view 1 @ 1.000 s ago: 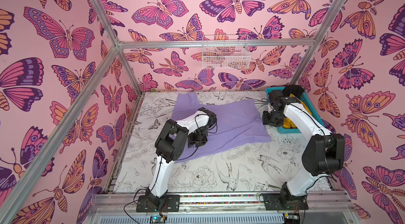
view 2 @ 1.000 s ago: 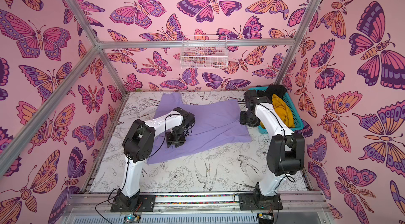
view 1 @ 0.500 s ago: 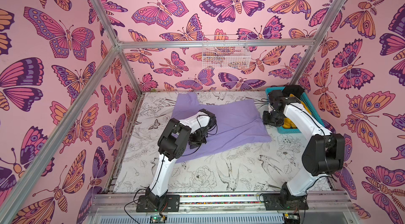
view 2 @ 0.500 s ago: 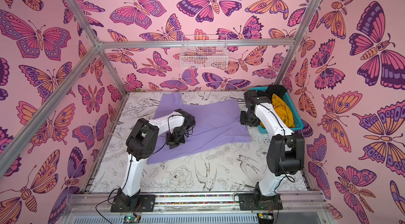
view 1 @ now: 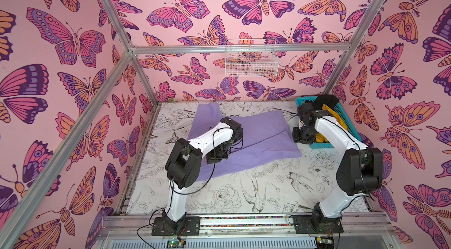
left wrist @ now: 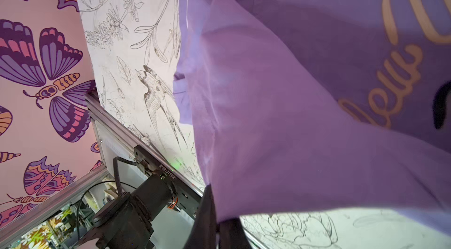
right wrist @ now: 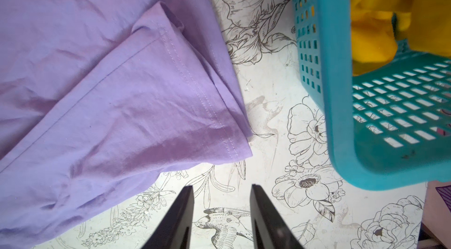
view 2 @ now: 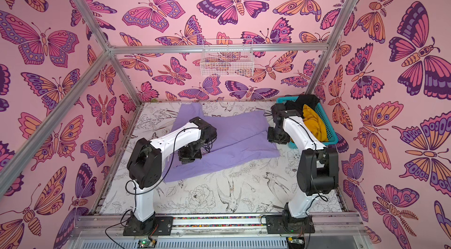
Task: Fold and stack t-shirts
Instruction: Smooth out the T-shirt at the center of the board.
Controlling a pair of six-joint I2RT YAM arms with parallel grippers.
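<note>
Pinch on the left: left gripper point(left wrist: 218, 221) clenched on a raised fold of the soft lavender-purple cloth t-shirt point(view 1: 264, 135), spread across the white flower-printed table point(view 1: 246, 188), while right gripper point(right wrist: 220, 186) hangs released, jaws apart, just beside its hem, near the teal plastic lattice basket point(view 2: 332, 136) holding the mustard-yellow shirt point(view 2: 314, 122) and black shirt point(view 2: 308, 100).

Lavender t-shirt point(view 1: 263, 138) spread wrinkled on the floral table point(view 1: 244, 199), one edge lifted showing gold script print, mustard-yellow t-shirt point(view 2: 313, 121) and black t-shirt point(view 2: 306, 101) bunched in the teal basket point(view 2: 328, 128)
</note>
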